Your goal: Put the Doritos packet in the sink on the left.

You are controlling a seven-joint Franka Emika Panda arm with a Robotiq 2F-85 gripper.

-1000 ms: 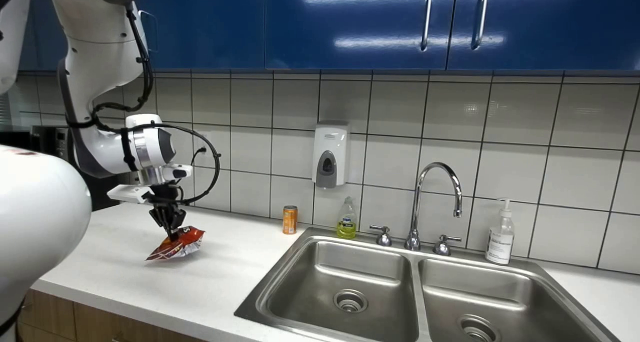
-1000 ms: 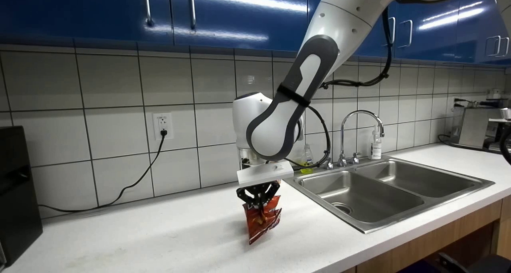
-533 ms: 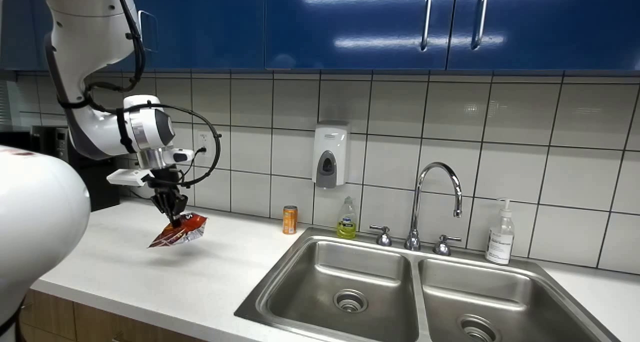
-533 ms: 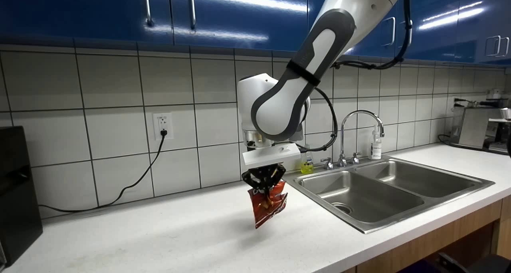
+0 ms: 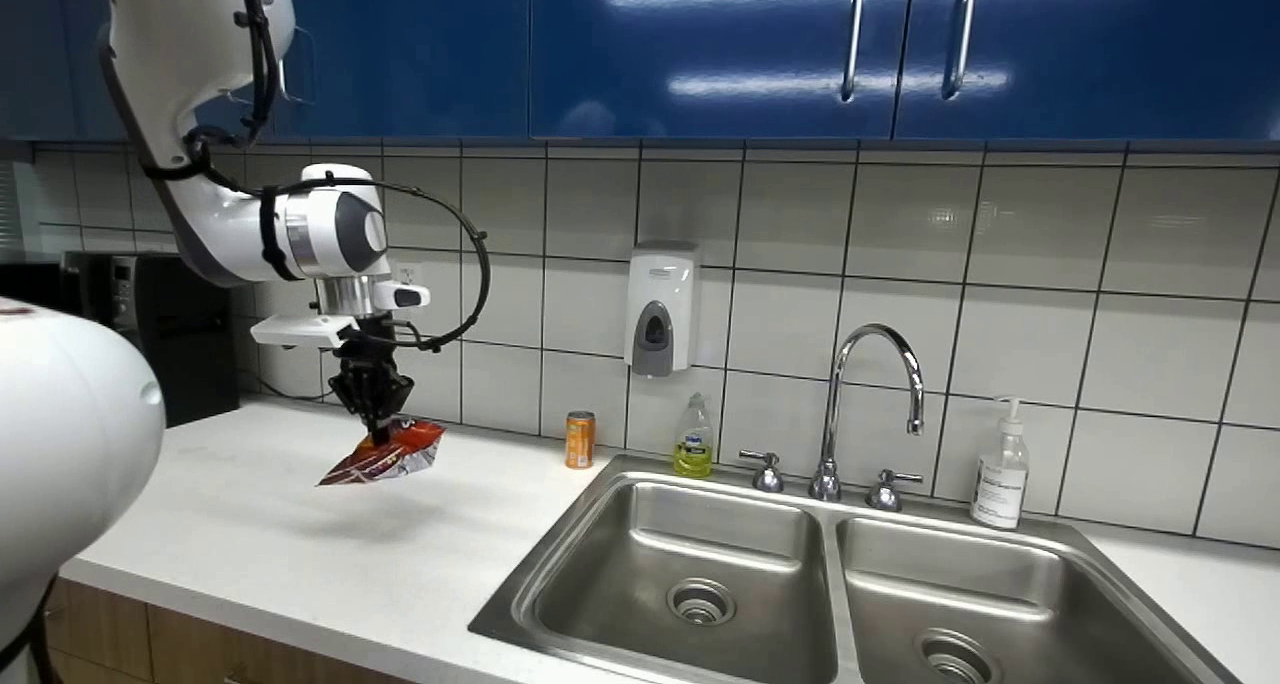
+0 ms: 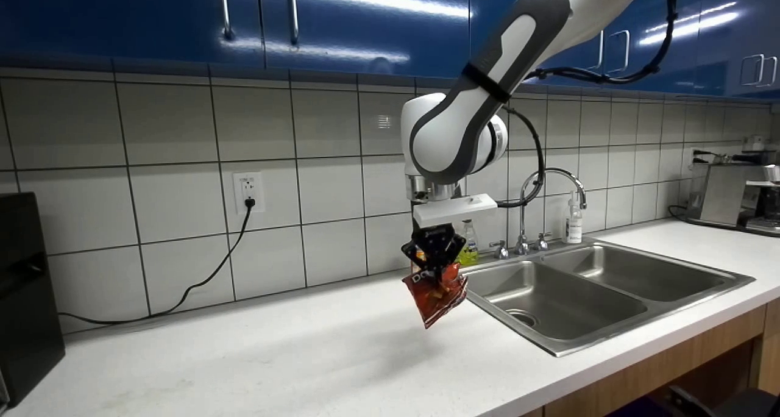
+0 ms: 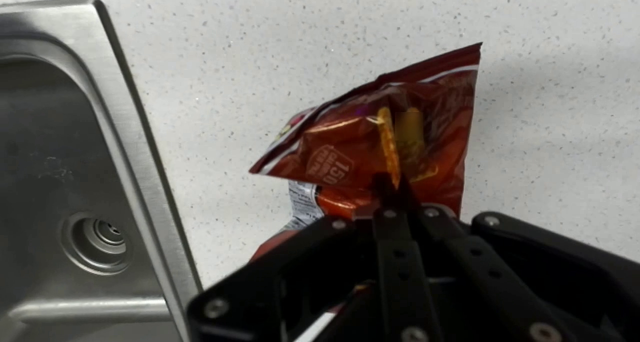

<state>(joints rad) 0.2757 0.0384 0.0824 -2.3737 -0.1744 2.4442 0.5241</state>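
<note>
only the wrist view shows the "150" badge [image 7: 330,166] on the doritos packet [image 7: 370,147], pinched in the gripper [image 5: 380,434] above the counter [image 5: 280,554]; there, the basin [image 7: 50,132], drain [image 7: 95,243] inside, sits at the packet's nine o'clock.

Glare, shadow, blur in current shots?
Both exterior views: streaks of glare on the glossy blue cupboard doors; in an exterior view: soft shadow on the flat white countertop below the crinkled red Doritos packet; wrist view: black jointed gripper partly lost in darkness, a patch of the packet's print looks smeared.
</note>
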